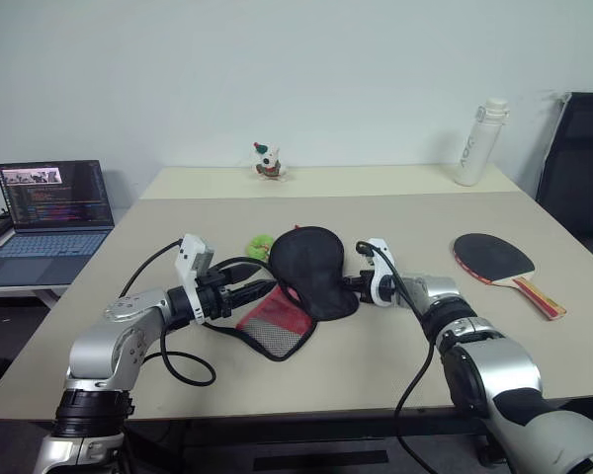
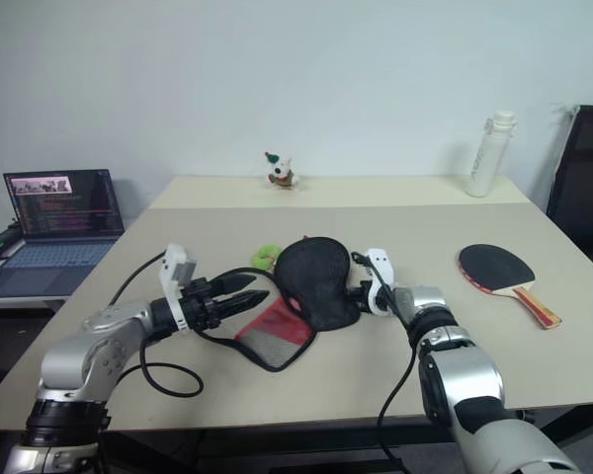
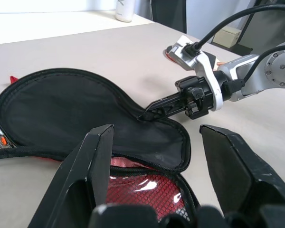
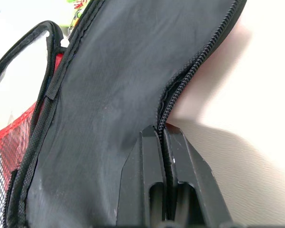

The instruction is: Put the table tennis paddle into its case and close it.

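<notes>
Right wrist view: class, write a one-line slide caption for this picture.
Right gripper, jaws shut on the zipper edge of the case, black side up on the table.

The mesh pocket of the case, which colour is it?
Red, with black edging; the mesh pocket of the case shows best in the left wrist view.
</notes>
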Motion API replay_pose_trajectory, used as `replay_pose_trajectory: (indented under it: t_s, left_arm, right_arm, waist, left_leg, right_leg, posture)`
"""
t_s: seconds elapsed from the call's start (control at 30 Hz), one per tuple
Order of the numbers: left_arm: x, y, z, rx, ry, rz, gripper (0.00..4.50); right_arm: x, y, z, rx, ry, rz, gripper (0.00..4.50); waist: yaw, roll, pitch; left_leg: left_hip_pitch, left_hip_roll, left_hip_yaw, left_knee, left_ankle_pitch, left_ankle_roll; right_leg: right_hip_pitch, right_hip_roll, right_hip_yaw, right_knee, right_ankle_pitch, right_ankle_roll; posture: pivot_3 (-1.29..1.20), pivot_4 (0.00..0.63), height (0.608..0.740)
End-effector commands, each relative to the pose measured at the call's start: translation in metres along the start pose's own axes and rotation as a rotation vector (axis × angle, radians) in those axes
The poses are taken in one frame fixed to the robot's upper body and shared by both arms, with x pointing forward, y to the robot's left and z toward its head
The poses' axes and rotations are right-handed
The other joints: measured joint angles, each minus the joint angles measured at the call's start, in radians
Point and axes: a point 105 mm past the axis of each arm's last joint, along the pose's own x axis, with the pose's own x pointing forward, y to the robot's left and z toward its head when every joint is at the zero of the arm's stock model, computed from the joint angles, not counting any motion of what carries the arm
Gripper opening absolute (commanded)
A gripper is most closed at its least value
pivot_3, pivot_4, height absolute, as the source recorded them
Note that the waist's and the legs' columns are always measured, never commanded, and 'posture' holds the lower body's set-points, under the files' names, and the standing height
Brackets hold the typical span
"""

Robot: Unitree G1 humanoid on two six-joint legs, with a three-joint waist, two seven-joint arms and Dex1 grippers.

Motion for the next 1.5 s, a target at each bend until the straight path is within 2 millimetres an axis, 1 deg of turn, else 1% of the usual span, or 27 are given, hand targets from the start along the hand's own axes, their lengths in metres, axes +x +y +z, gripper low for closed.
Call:
replay_pose_trajectory:
  t_s: [0.03, 0.1, 0.2, 0.3, 0.5, 0.6, 0.73, 0.87, 1.13, 1.23, 1.3, 1.4, 1.5]
  left_arm:
    - [0.0, -0.001, 0.016, 0.058, -0.042, -0.001, 3.14]
    - [0.001, -0.002, 0.016, 0.059, -0.042, -0.005, 3.14]
    - [0.002, -0.002, 0.016, 0.061, -0.043, -0.013, 3.14]
    - [0.002, -0.002, 0.017, 0.063, -0.043, -0.016, 3.14]
    - [0.005, -0.002, 0.017, 0.065, -0.046, -0.026, 3.14]
    - [0.007, -0.003, 0.017, 0.064, -0.047, -0.036, 3.14]
    - [0.008, -0.003, 0.018, 0.065, -0.051, -0.043, 3.14]
    - [0.008, -0.002, 0.02, 0.066, -0.056, -0.045, 3.14]
    - [0.009, -0.001, 0.02, 0.07, -0.061, -0.043, 3.14]
    - [0.01, -0.002, 0.02, 0.069, -0.061, -0.05, 3.14]
    - [0.01, -0.003, 0.021, 0.065, -0.063, -0.058, 3.14]
    - [0.011, -0.004, 0.022, 0.06, -0.067, -0.069, 3.14]
    - [0.011, -0.004, 0.022, 0.06, -0.07, -0.07, 3.14]
  right_arm:
    - [-0.003, 0.007, 0.026, -0.004, -0.098, 0.023, 0.04]
    - [-0.006, 0.012, 0.031, -0.015, -0.113, 0.069, 0.04]
    - [-0.014, 0.026, 0.04, -0.04, -0.138, 0.203, 0.04]
    - [-0.021, 0.029, 0.042, -0.062, -0.156, 0.258, 0.04]
    - [-0.025, 0.018, 0.047, -0.006, -0.211, 0.205, 0.04]
    - [-0.025, 0.017, 0.048, 0.025, -0.234, 0.205, 0.04]
    - [-0.03, 0.015, 0.056, 0.105, -0.292, 0.225, 0.04]
    - [-0.034, 0.008, 0.062, 0.167, -0.34, 0.205, 0.04]
    - [-0.04, -0.01, 0.068, 0.215, -0.399, 0.114, 0.04]
    - [-0.044, -0.013, 0.071, 0.242, -0.428, 0.118, 0.04]
    - [-0.048, -0.009, 0.072, 0.268, -0.432, 0.177, 0.04]
    - [-0.054, 0.004, 0.071, 0.29, -0.419, 0.297, 0.04]
    - [-0.059, 0.012, 0.072, 0.288, -0.421, 0.357, 0.04]
  waist:
    - [0.001, 0.0, 0.0]
    - [0.001, 0.0, 0.0]
    - [0.0, 0.0, 0.0]
    - [0.001, 0.0, 0.0]
    - [0.001, 0.0, 0.0]
    - [0.001, 0.0, 0.0]
    - [0.001, 0.0, 0.0]
    - [0.001, 0.0, 0.0]
    - [0.001, 0.0, 0.0]
    - [0.002, 0.0, 0.0]
    - [0.002, 0.0, 0.0]
    - [0.002, 0.0, 0.0]
    - [0.002, 0.0, 0.0]
  left_leg:
    - [0.0, 0.0, 0.0, 0.0, 0.0, 0.0]
    - [0.0, 0.0, 0.0, 0.0, 0.0, 0.0]
    - [-0.001, 0.0, 0.0, 0.0, 0.0, 0.0]
    - [-0.001, 0.0, 0.0, 0.0, 0.0, 0.0]
    - [-0.001, 0.0, 0.0, 0.0, 0.0, 0.0]
    - [-0.001, 0.0, 0.001, 0.0, 0.0, 0.0]
    - [-0.002, 0.0, 0.001, 0.0, 0.0, 0.0]
    - [-0.001, 0.0, 0.001, 0.0, 0.0, 0.0]
    - [-0.002, 0.0, 0.002, 0.0, 0.0, 0.0]
    - [-0.002, 0.0, 0.002, 0.0, 0.0, 0.0]
    - [-0.002, 0.0, 0.002, 0.0, 0.0, 0.0]
    - [-0.002, 0.0, 0.002, 0.0, 0.0, 0.0]
    - [-0.002, 0.0, 0.002, 0.0, 0.0, 0.0]
  right_leg:
    - [0.0, 0.0, 0.0, 0.0, 0.0, 0.0]
    - [0.0, 0.0, 0.0, 0.0, 0.0, 0.0]
    - [-0.001, 0.0, 0.0, 0.0, 0.0, 0.0]
    - [-0.001, 0.0, 0.0, 0.0, 0.0, 0.0]
    - [-0.001, 0.0, 0.0, 0.001, 0.0, 0.0]
    - [-0.002, 0.0, 0.001, 0.001, 0.0, 0.0]
    - [-0.002, 0.0, 0.001, 0.001, 0.0, 0.0]
    - [-0.002, 0.0, 0.001, 0.001, 0.0, 0.0]
    - [-0.003, 0.0, 0.001, 0.001, 0.0, 0.0]
    - [-0.003, 0.0, 0.001, 0.001, 0.0, 0.0]
    - [-0.003, 0.0, 0.001, 0.001, 0.0, 0.0]
    - [-0.003, 0.0, 0.001, 0.001, 0.0, 0.0]
    - [-0.003, 0.0, 0.001, 0.001, 0.0, 0.0]
  posture:
    - [0.0, 0.15, 0.74]
    - [0.0, 0.15, 0.74]
    - [0.0, 0.15, 0.74]
    - [0.0, 0.15, 0.74]
    - [0.0, 0.15, 0.74]
    - [0.0, 0.15, 0.74]
    - [0.0, 0.15, 0.74]
    - [0.0, 0.15, 0.74]
    - [0.0, 0.15, 0.74]
    - [0.0, 0.15, 0.74]
    - [0.0, 0.15, 0.74]
    - [0.0, 0.15, 0.74]
    - [0.0, 0.15, 0.74]
